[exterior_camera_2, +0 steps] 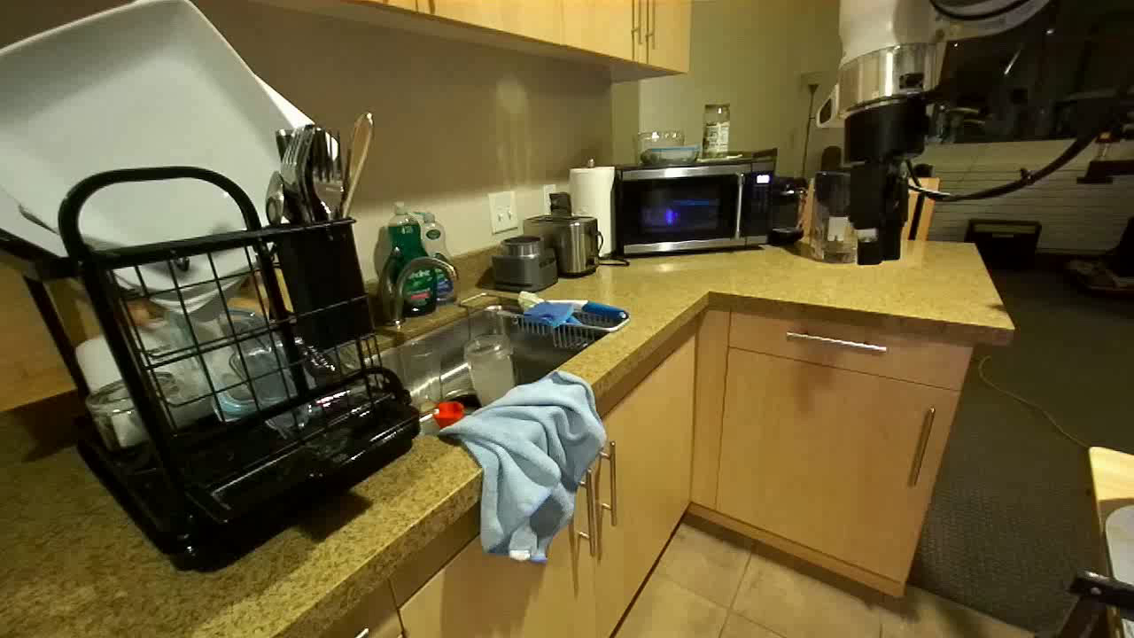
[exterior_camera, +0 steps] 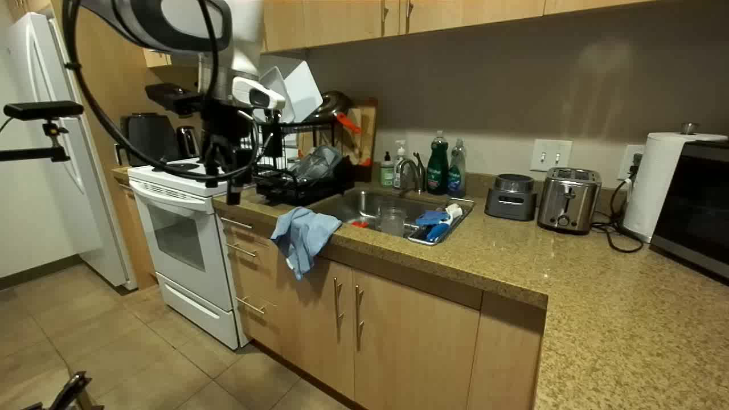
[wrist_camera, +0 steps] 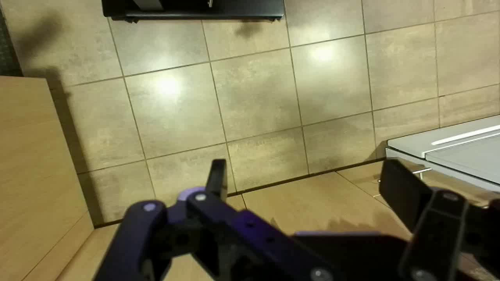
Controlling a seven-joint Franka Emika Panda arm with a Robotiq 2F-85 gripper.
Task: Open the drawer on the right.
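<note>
The end effector (wrist_camera: 306,175) holds nothing and its fingers (wrist_camera: 398,191) stand wide apart, probably so that they can go around the handle (exterior_camera_2: 837,342) of the closed drawer (exterior_camera_2: 837,357), just below the counter (exterior_camera_2: 930,288).

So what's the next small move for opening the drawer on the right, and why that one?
I'd probably ease the gripper down toward the slim metal handle, jaws apart: the wrist view shows them open with nothing held, and in an exterior view the drawer is shut, its handle lower in the picture than the fingertips.
</note>
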